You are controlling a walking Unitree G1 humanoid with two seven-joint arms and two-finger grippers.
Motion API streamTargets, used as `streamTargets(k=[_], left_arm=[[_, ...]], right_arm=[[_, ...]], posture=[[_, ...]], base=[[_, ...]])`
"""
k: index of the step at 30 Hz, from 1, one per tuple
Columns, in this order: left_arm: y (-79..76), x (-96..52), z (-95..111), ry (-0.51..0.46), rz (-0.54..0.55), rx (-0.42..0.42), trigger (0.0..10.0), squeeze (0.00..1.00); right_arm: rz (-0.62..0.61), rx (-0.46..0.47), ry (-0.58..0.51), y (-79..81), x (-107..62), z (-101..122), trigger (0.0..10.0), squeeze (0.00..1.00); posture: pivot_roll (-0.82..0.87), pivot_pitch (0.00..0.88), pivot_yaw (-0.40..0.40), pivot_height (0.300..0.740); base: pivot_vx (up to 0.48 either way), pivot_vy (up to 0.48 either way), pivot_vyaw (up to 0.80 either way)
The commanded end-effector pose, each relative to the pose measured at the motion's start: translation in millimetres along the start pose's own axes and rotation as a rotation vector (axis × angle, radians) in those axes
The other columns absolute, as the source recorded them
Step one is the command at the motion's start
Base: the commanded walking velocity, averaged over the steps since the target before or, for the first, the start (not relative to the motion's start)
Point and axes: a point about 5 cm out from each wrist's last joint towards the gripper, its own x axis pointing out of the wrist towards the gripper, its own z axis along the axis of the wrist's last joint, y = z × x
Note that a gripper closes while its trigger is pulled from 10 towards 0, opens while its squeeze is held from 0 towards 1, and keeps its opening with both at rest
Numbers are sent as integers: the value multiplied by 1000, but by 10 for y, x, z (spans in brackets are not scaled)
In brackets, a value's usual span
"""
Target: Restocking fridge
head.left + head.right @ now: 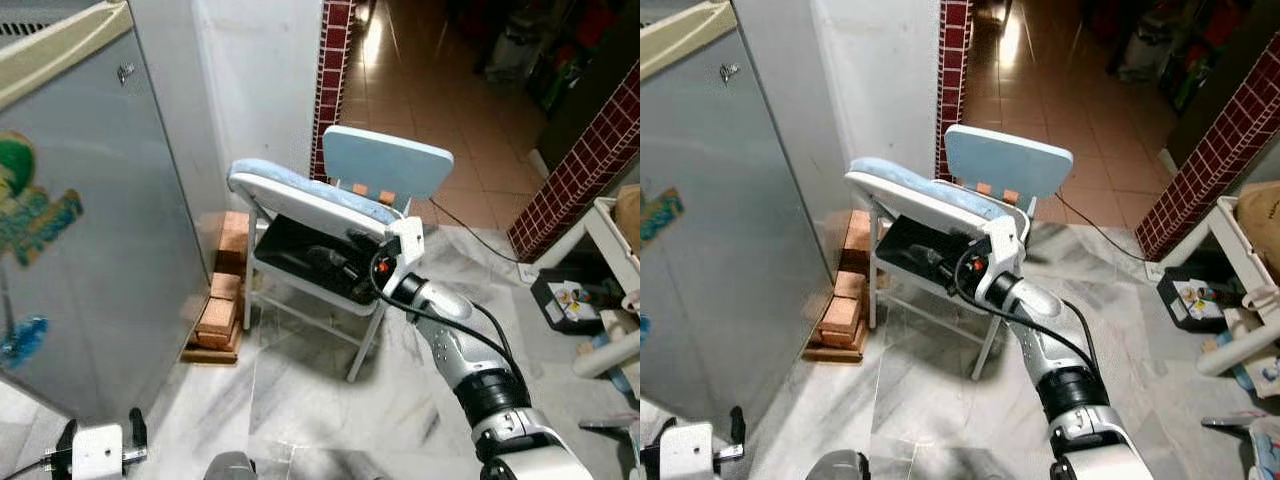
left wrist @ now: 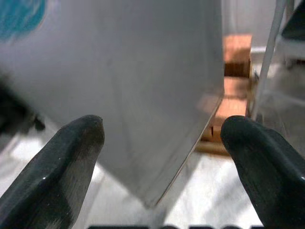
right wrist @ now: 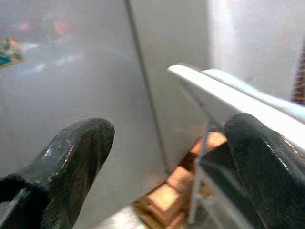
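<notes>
Fridge (image 1: 90,230): grey door closed, stickers on its face, well to the left of the right gripper and just ahead of the left one; this is where the stock has to end up.
Left gripper (image 2: 162,157): low by the floor near the fridge's bottom corner, fingers spread apart with nothing between them; on the move.
Bricks (image 1: 222,300): stacked on a board between the fridge side and the chair, below and left of the right gripper.
Chair (image 1: 330,215): light blue, its seat tilted up, a dark tray-like space under it; the right gripper is right at that opening.
Right gripper (image 3: 167,157): arm stretched out to the chair, black fingers wide apart, empty, one finger just beside the seat's pale edge.
Step in hand: I'd say reaching for whatever lies in the dark space, though I cannot make out any item there.
Doing it well: go in under the seat edge without knocking it, fingers kept wide until they straddle the item.
</notes>
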Motion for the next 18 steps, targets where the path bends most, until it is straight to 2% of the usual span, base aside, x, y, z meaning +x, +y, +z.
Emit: streamTargets(k=[1,2,4,5,6,9,10,12,16,18], left_arm=[[-22,46,89,-39,-9,7,10000,0],[-79,171,419,-141,-30,4,10000,0],[-122,260,761,-241,-41,-7,10000,0],[-122,260,761,-241,-41,-7,10000,0],[-131,287,855,-270,-39,-12,10000,0],[-183,377,1339,-416,-34,-36,10000,0],[-183,377,1339,-416,-34,-36,10000,0],[-239,409,1606,-492,-46,-58,10000,0],[-304,417,1659,-507,-85,-84,10000,0],[-345,412,1622,-491,-111,-84,10000,0]], right_arm=[[-32,-33,-18,-26,-15,34,10000,0],[-88,-59,-38,-48,-45,38,10000,0],[-198,-111,-47,-101,-83,33,10000,0],[-198,-111,-47,-101,-83,33,10000,0],[-236,-132,-50,-120,-94,30,10000,0],[-348,-165,-57,-177,-153,15,10000,0],[-348,-165,-57,-177,-153,15,10000,0],[-410,-187,-64,-218,-224,-1,10000,0],[-477,-225,-61,-271,-336,-28,10000,0],[-528,-232,-58,-306,-410,-62,10000,0]], posture=[[155,73,-49,740],[149,72,-48,740],[149,72,-48,740],[149,72,-48,740],[149,72,-48,740],[113,78,-26,740],[113,78,-26,740],[103,81,-21,740],[87,77,-9,740],[84,73,-5,740]], base=[[0,326,0],[0,356,0],[0,356,0],[0,360,0],[0,360,0],[0,480,0],[0,480,0],[0,480,0],[0,480,0],[0,480,0]])
